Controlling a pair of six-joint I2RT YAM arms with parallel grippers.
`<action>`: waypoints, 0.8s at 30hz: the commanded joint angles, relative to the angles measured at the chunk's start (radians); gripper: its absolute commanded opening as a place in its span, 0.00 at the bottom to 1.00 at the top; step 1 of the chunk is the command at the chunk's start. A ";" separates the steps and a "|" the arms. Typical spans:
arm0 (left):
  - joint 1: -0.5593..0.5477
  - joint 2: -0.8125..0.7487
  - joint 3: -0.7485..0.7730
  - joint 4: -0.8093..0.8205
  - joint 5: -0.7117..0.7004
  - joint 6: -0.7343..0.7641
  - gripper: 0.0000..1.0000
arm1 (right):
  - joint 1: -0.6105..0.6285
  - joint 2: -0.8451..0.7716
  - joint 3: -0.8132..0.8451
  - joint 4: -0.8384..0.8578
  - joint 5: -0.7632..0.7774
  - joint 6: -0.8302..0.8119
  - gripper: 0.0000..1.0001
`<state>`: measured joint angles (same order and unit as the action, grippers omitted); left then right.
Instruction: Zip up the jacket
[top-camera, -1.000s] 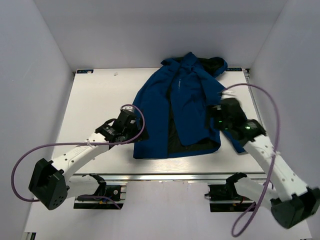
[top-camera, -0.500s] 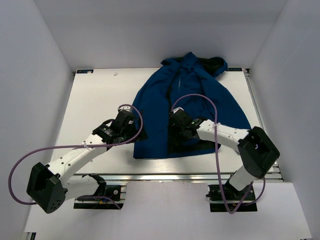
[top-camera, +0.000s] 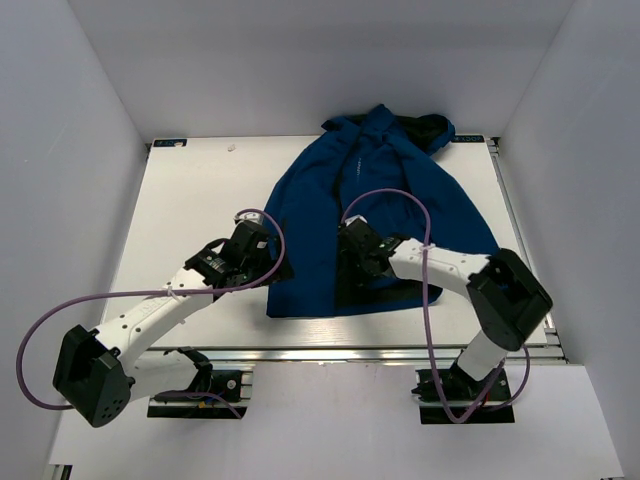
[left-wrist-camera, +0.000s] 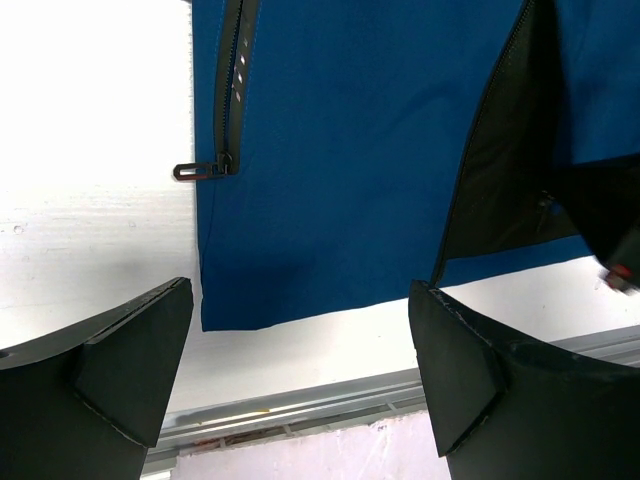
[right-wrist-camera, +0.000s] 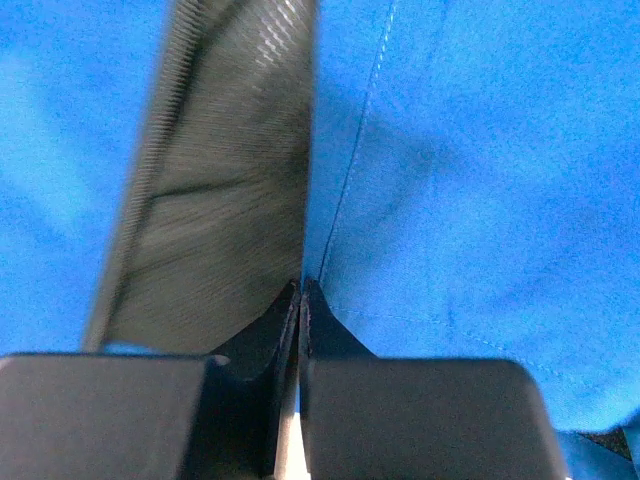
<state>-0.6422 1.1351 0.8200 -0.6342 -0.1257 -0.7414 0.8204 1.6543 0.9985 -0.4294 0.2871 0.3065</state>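
Note:
The royal-blue jacket (top-camera: 385, 195) lies flat on the white table, hood at the far side, its front open low down so the black lining (top-camera: 348, 272) shows. My right gripper (top-camera: 352, 262) sits at that opening. In the right wrist view my right gripper (right-wrist-camera: 301, 285) is shut, with the edge where the blue panel (right-wrist-camera: 470, 180) meets the lining (right-wrist-camera: 220, 200) running into its tips. My left gripper (top-camera: 276, 268) hovers by the jacket's lower left corner. In the left wrist view my left gripper (left-wrist-camera: 300, 340) is open and holds nothing, above the hem (left-wrist-camera: 320, 300). A side zipper with its pull (left-wrist-camera: 195, 170) lies near the left edge.
The metal rail (left-wrist-camera: 300, 400) of the table's near edge runs just below the hem. White walls enclose the table on three sides. Purple cables loop from both arms, one (top-camera: 400, 195) arching over the jacket. The right arm's dark body (left-wrist-camera: 610, 225) shows at the right of the left wrist view.
My right arm swung from the jacket's right sleeve across to its front opening, and its gripper went from open to shut there. The left arm barely shifted and stayed open.

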 joint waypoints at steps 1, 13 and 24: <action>0.003 -0.020 -0.002 0.001 -0.008 -0.004 0.98 | 0.006 -0.115 -0.014 0.029 -0.045 0.026 0.00; 0.003 0.015 -0.064 0.232 0.325 0.059 0.98 | 0.005 -0.461 -0.412 0.211 -0.552 0.169 0.00; -0.046 0.164 -0.042 0.360 0.477 0.083 0.98 | -0.024 -0.565 -0.589 0.365 -0.543 0.279 0.00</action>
<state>-0.6598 1.2877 0.7631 -0.3382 0.2806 -0.6800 0.8146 1.1534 0.4282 -0.1455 -0.2321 0.5243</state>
